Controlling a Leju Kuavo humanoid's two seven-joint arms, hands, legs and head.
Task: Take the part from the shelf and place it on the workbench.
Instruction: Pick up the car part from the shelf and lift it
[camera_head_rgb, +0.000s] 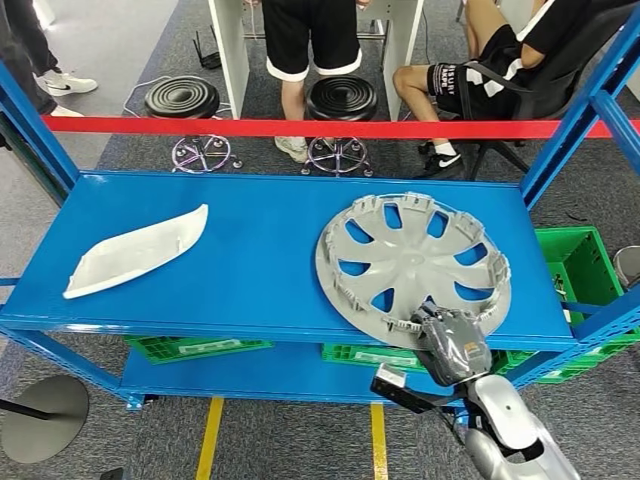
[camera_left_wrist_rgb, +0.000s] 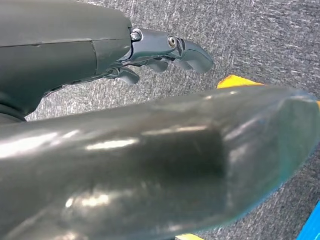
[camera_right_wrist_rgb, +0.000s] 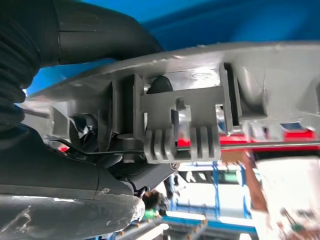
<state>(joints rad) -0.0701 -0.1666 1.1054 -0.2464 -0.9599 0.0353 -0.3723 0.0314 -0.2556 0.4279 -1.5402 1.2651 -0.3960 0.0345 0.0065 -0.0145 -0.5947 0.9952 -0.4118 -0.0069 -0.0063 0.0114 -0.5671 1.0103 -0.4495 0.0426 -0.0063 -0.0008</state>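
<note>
The round grey plastic wheel cover (camera_head_rgb: 411, 262) at centre right of the head view looks matt, with moulded ribbed clips on its rim. The blue painted metal shelf (camera_head_rgb: 256, 250) has a smooth, faintly glossy finish. The curved white plastic trim piece (camera_head_rgb: 136, 252) at left is smooth and matt. The grey carpet floor (camera_head_rgb: 287, 440) looks rough.

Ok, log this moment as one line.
right hand: grips hubcap rim | hubcap: on shelf | left hand: holds nothing

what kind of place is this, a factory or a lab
Probably a robot test area set up like a car-parts workshop: a blue steel shelf holding a grey wheel cover, green crates beneath, red barrier tape with people behind.
</note>
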